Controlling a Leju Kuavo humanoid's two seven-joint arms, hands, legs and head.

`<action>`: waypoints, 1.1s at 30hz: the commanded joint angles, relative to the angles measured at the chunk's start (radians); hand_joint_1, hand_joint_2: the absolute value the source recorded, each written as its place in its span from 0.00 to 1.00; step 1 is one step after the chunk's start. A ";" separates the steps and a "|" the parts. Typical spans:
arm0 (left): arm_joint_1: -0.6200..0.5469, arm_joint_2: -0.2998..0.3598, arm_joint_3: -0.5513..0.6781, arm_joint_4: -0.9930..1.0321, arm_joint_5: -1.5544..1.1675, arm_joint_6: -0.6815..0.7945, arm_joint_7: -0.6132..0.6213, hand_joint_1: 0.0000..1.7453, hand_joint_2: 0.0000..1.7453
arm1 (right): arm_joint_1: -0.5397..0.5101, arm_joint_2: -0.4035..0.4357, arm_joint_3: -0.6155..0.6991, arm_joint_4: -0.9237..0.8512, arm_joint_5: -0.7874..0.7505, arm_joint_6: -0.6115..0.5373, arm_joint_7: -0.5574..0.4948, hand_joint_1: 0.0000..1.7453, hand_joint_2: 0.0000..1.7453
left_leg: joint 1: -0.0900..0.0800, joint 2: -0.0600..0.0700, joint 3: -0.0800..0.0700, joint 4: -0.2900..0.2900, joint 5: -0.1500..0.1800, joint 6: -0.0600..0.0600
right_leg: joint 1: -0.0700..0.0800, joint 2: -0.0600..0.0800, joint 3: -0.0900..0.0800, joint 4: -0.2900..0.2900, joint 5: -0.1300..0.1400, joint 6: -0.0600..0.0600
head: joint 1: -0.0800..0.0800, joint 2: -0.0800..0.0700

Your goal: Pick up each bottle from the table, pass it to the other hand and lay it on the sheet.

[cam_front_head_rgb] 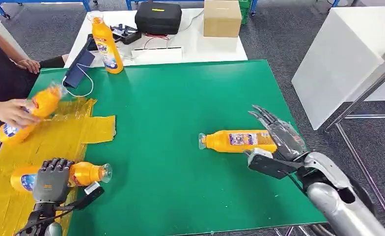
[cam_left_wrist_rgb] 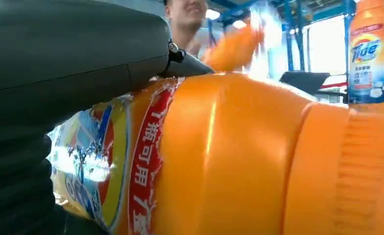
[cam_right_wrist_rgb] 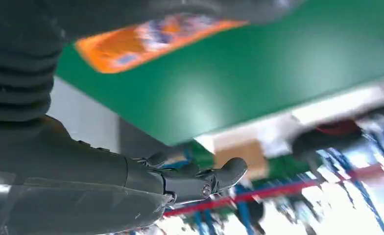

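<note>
An orange bottle [cam_front_head_rgb: 85, 174] [cam_left_wrist_rgb: 229, 156] lies on the yellow sheet [cam_front_head_rgb: 58, 135], cap pointing right. My left hand [cam_front_head_rgb: 52, 179] [cam_left_wrist_rgb: 58, 63] is wrapped over its middle and holds it. A second orange bottle [cam_front_head_rgb: 237, 141] [cam_right_wrist_rgb: 146, 39] lies on the green table [cam_front_head_rgb: 180, 98], cap pointing left. My right hand [cam_front_head_rgb: 278, 133] [cam_right_wrist_rgb: 131, 181] is at its base with fingers stretched out on the far side and the thumb on the near side, holding nothing. A third bottle [cam_front_head_rgb: 106, 45] [cam_left_wrist_rgb: 373, 54] stands upright at the back left.
A person's hand [cam_front_head_rgb: 13, 112] at the left edge holds another orange bottle [cam_front_head_rgb: 38, 105] above the sheet. A blue pouch with a white cable [cam_front_head_rgb: 78, 69] lies near the upright bottle. Behind the green table, a white table carries a black case [cam_front_head_rgb: 158, 17] and a cardboard box [cam_front_head_rgb: 222, 18].
</note>
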 commanded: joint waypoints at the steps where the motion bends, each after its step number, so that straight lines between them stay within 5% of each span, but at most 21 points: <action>1: -0.093 0.065 -0.125 0.278 -0.009 -0.056 0.000 0.00 1.00 | -0.060 -0.090 0.002 0.061 -0.009 0.073 0.032 0.00 1.00 | 0.000 0.001 0.004 -0.001 0.000 -0.001 | -0.001 0.002 0.004 -0.001 0.000 0.000 | 0.000 0.000; 2: -0.114 0.067 -0.133 0.303 -0.006 -0.090 0.010 0.00 0.00 | -0.085 -0.075 0.020 0.096 -0.002 0.089 0.049 0.00 1.00 | -0.002 0.000 0.004 -0.001 0.000 0.000 | -0.002 0.002 0.004 0.000 0.000 0.000 | 0.000 0.000; 6: -0.189 0.054 -0.168 0.366 0.085 -0.090 -0.060 0.00 0.00 | -0.218 0.030 0.139 0.327 0.073 0.100 0.075 0.00 1.00 | 0.000 0.000 0.003 -0.002 0.002 -0.001 | -0.001 0.004 0.004 -0.002 0.003 -0.001 | -0.001 0.000; 12: -0.193 0.054 -0.177 0.365 0.108 -0.096 -0.067 0.00 0.00 | -0.232 0.031 0.158 0.346 0.079 0.089 0.068 0.00 1.00 | 0.000 -0.003 0.002 -0.003 0.009 0.002 | -0.001 -0.001 0.004 -0.003 0.008 -0.002 | -0.001 0.000; 17: -0.194 0.024 -0.166 0.287 0.345 -0.124 -0.214 0.00 0.00 | -0.288 0.088 0.211 0.473 0.099 0.091 0.080 0.00 1.00 | 0.000 -0.005 0.002 -0.002 0.012 0.002 | -0.001 -0.005 0.005 0.000 0.007 0.000 | 0.000 0.000; 22: -0.158 -0.051 -0.082 0.077 0.725 -0.170 -0.398 0.00 0.00 | -0.286 0.143 0.247 0.585 0.167 0.062 0.092 0.00 1.00 | -0.001 -0.007 0.001 -0.001 0.012 0.002 | -0.001 -0.007 0.003 0.000 0.007 0.001 | 0.000 0.000; 33: -0.105 -0.136 -0.051 -0.177 1.025 -0.379 -0.476 0.00 0.00 | -0.252 0.264 0.227 0.859 0.400 -0.004 0.131 0.00 1.00 | 0.001 -0.008 -0.004 0.000 0.010 0.002 | 0.001 -0.008 -0.001 0.000 0.006 0.001 | 0.000 0.000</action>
